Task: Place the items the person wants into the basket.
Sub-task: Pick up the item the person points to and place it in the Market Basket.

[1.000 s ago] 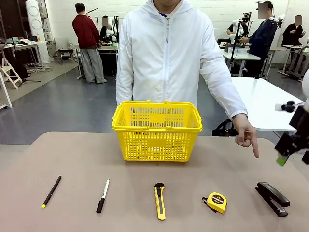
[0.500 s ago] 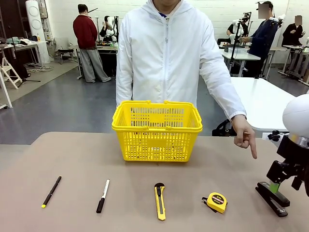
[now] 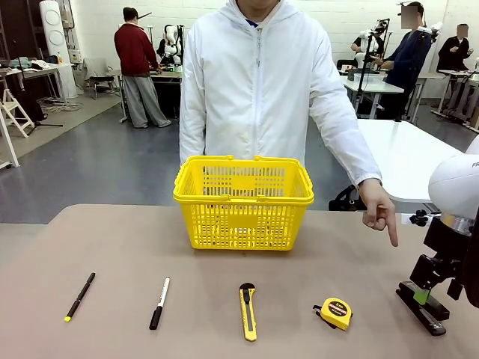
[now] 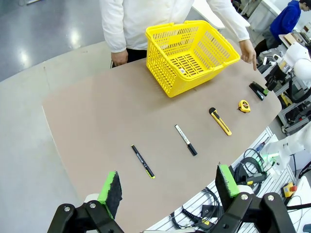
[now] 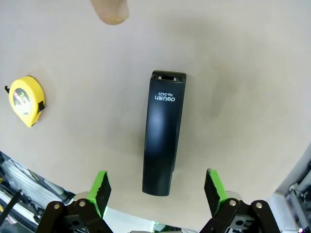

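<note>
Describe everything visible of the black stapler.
The stapler is long, black and glossy, apparently plastic, with small white print near its squared end. Closed, it lies flat on the tan table, at the right end of the tool row, next to the tape measure. Only the table touches it: the open right gripper hangs over its other end, a pad on each side, and the person's fingertip points nearby.
</note>
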### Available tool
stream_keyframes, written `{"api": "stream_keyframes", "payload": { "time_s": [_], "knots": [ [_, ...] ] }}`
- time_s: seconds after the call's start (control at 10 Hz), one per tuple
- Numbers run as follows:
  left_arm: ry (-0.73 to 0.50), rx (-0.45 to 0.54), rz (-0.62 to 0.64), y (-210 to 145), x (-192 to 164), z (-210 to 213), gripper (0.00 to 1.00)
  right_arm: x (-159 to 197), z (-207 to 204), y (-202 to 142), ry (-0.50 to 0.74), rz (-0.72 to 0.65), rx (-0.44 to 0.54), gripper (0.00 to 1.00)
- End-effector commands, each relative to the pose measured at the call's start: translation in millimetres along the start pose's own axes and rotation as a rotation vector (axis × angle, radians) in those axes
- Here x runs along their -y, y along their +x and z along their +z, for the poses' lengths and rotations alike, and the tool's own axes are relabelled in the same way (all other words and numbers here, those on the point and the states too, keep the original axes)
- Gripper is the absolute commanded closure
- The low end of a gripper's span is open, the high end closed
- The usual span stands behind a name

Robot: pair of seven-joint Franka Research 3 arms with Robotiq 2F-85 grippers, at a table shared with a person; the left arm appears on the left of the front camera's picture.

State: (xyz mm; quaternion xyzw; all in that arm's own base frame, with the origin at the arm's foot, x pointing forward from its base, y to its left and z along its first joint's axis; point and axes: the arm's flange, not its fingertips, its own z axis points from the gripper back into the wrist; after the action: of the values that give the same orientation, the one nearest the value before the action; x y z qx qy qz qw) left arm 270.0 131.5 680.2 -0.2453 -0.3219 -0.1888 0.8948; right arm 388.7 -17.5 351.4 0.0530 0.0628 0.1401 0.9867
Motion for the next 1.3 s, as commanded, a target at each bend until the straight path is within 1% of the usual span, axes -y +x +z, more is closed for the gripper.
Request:
{"api": "stream_keyframes", "payload": {
  "time_s": [0.0, 0.4, 0.8, 0.9, 1.0, 1.1, 1.2],
  "knots": [
    [-0.007, -0.002, -0.014, -0.4, -0.7, 1.8, 0.0, 9.1, -4.9, 9.5, 0.003, 0.003, -0.002, 0.0],
    [-0.007, -0.002, -0.014, -0.4, -0.7, 1.8, 0.0, 14.7, -21.0, 12.7, -0.021, -0.002, -0.072, 0.0],
    [-0.007, -0.002, -0.014, -0.4, -0.7, 1.8, 0.0, 17.6, -21.5, 14.2, -0.05, -0.004, -0.088, 0.0],
    [-0.007, -0.002, -0.014, -0.4, -0.7, 1.8, 0.0, 18.3, -23.0, 14.1, -0.048, 0.008, -0.098, 0.38],
    [-0.007, -0.002, -0.014, -0.4, -0.7, 1.8, 0.0, 17.8, -21.8, 13.5, -0.053, 0.005, -0.11, 0.59],
    [-0.007, -0.002, -0.014, -0.4, -0.7, 1.8, 0.0, 18.0, -20.9, 13.0, -0.055, 0.005, -0.114, 0.97],
    [-0.007, -0.002, -0.014, -0.4, -0.7, 1.8, 0.0, 17.9, -21.2, 13.4, -0.055, 0.006, -0.117, 1.0]
  ]
}}
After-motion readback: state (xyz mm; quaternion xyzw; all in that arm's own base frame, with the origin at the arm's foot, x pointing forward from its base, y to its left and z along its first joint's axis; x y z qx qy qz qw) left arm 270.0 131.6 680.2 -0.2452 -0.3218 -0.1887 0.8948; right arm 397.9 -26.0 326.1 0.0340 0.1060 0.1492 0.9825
